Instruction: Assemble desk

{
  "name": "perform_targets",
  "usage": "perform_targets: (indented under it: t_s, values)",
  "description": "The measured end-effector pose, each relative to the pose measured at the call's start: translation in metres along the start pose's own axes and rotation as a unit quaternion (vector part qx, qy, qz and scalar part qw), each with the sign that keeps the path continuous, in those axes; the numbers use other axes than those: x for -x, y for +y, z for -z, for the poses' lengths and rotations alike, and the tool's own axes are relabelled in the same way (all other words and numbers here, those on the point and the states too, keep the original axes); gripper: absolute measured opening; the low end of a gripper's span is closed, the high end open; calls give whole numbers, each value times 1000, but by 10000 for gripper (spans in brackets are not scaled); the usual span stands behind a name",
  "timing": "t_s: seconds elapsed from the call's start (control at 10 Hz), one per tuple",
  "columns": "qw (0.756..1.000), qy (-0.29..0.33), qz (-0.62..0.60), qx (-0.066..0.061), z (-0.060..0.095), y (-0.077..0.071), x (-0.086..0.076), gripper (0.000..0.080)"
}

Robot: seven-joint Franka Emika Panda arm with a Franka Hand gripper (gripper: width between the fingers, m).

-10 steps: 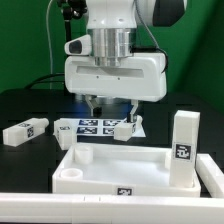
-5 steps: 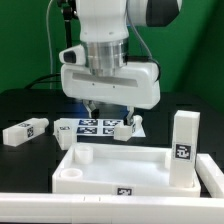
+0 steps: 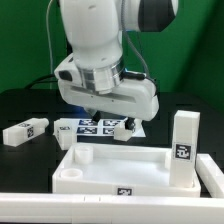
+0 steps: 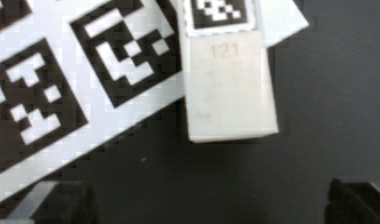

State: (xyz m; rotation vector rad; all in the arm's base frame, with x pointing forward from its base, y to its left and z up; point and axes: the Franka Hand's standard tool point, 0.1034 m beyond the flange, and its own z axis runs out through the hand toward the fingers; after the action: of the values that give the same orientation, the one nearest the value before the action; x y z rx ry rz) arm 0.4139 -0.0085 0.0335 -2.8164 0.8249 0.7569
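Note:
The white tray-like tabletop (image 3: pixel 112 170) lies at the front with its rim up. One white leg (image 3: pixel 182 148) stands upright in its corner on the exterior view's right. A second leg (image 3: pixel 25 130) lies on the black table at the left. A third leg (image 3: pixel 125 128) lies at the marker board's right end; in the wrist view this leg (image 4: pixel 228 85) carries a tag and lies partly on the board. My gripper (image 3: pixel 110 108) hangs just above that leg, tilted. In the wrist view the gripper (image 4: pixel 208 205) is open and empty, its dark fingertips (image 4: pixel 62 205) wide apart.
The marker board (image 3: pixel 90 126) lies flat behind the tabletop and fills much of the wrist view (image 4: pixel 71 75). A white ledge (image 3: pixel 30 205) runs along the front edge. Green backdrop and cables are behind the arm.
The arm's wrist has tilted and swung toward the exterior view's left. The gripper stays open above the leg by the marker board. The parts have not moved.

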Motion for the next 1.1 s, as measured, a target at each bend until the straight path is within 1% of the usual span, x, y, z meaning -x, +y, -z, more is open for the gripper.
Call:
perform_targets:
  t_s: [0.2, 0.3, 0.5, 0.6, 0.7, 0.8, 0.9, 1.1]
  values:
    - [998, -35, 61, -5, -2, 1, 3, 649]
    - [996, -74, 53, -2, -4, 4, 8, 649]
    - [989, -140, 50, 3, -7, 6, 6, 649]
    - [987, -149, 53, 7, -11, 2, 6, 649]
    - [987, -152, 61, 8, -8, -6, 8, 649]
    - [987, -148, 63, 6, -5, -10, 6, 649]
    - [987, -147, 63, 6, -3, -11, 5, 649]
    - [986, -153, 62, 7, -6, -8, 5, 649]
